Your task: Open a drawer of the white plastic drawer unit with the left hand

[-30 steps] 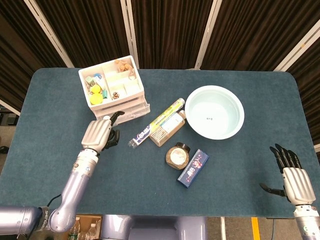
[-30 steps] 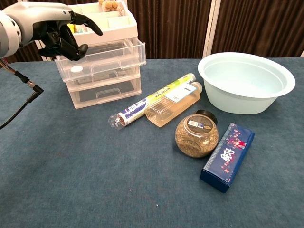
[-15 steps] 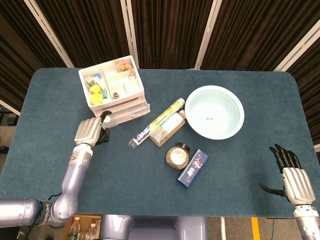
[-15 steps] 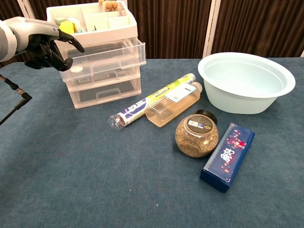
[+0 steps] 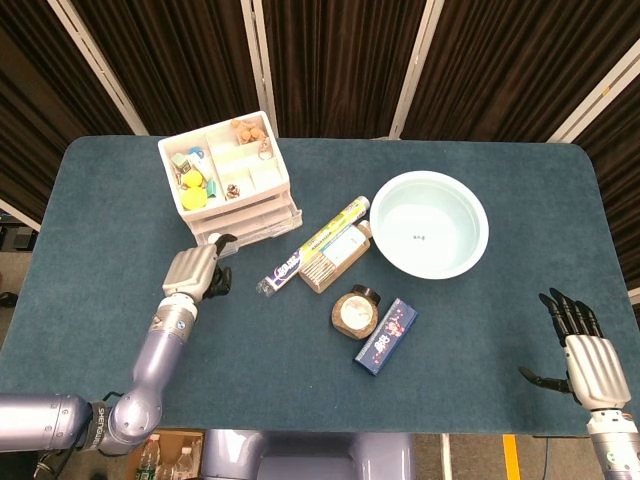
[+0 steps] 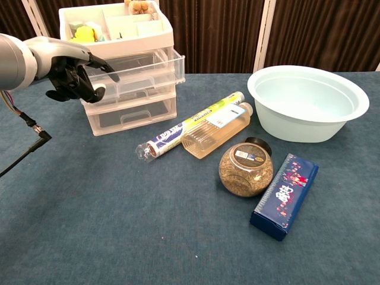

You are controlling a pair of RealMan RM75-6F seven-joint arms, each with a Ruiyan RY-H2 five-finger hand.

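Head view shows the white plastic drawer unit (image 5: pixel 231 184) at the rear left of the blue felt-like worktop (image 5: pixel 120 290), its top tray split into compartments of small items too tiny to name. The left robot hand (image 5: pixel 195 270) sits just in front of the unit's lower left corner, fingers curled in; whether it touches a drawer cannot be told from above. The right robot hand (image 5: pixel 583 352) hovers at the near right edge, fingers spread and holding nothing, its wrist cut off by the frame. One round pale-blue plastic basin (image 5: pixel 429 223) stands right of centre. Chest view shows three clear drawers stacked under the tray, the top drawer (image 6: pixel 141 70) standing out beyond the two below. The left robot hand (image 6: pixel 77 70) is at that drawer's left front corner, fingers curled, seemingly holding nothing. One foil-wrapped roll (image 6: pixel 190 124), one amber flat bottle (image 6: pixel 216 129), one round glass jar (image 6: pixel 246 168) and one dark-blue carton (image 6: pixel 284 195) lie close together.
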